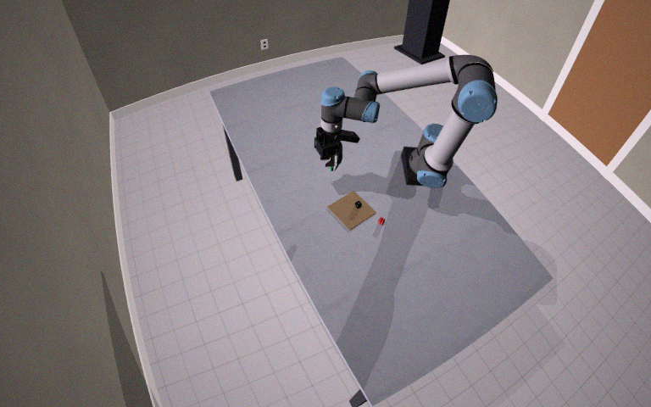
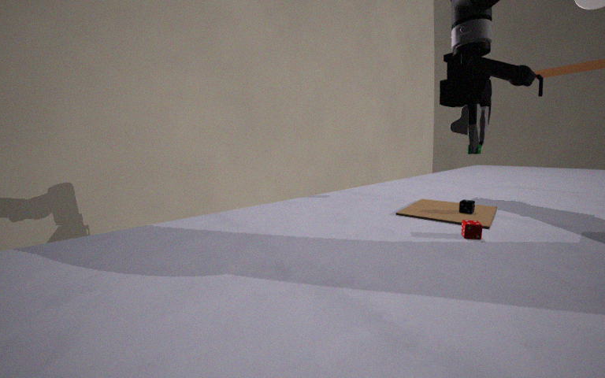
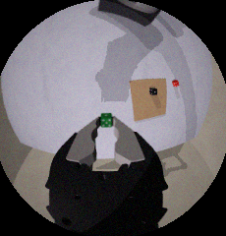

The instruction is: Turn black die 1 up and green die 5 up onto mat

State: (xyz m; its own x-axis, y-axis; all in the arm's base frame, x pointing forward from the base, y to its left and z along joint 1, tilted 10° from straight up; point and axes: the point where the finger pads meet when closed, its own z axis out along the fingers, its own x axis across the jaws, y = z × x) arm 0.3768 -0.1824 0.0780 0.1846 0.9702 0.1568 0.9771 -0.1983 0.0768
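My gripper (image 1: pixel 332 166) (image 2: pixel 475 149) (image 3: pixel 106 117) is shut on the green die (image 1: pixel 331 168) (image 2: pixel 476 151) (image 3: pixel 106 119) and holds it well above the table, off to the side of the mat. The black die (image 1: pixel 358 203) (image 2: pixel 466 206) (image 3: pixel 153 91) sits on the brown square mat (image 1: pixel 342 208) (image 2: pixel 430 209) (image 3: pixel 141 105); its top number is too small to tell. The red die (image 1: pixel 381 220) (image 2: pixel 471 230) (image 3: pixel 175 83) lies on the table beside the mat. Its top number cannot be read surely.
The grey table (image 1: pixel 450 262) (image 2: pixel 250 318) (image 3: pixel 49 74) carries the arm's base (image 1: pixel 412 169), which stands beyond the mat. The table's long edge runs on the mat's other side. Arm shadows fall across the table.
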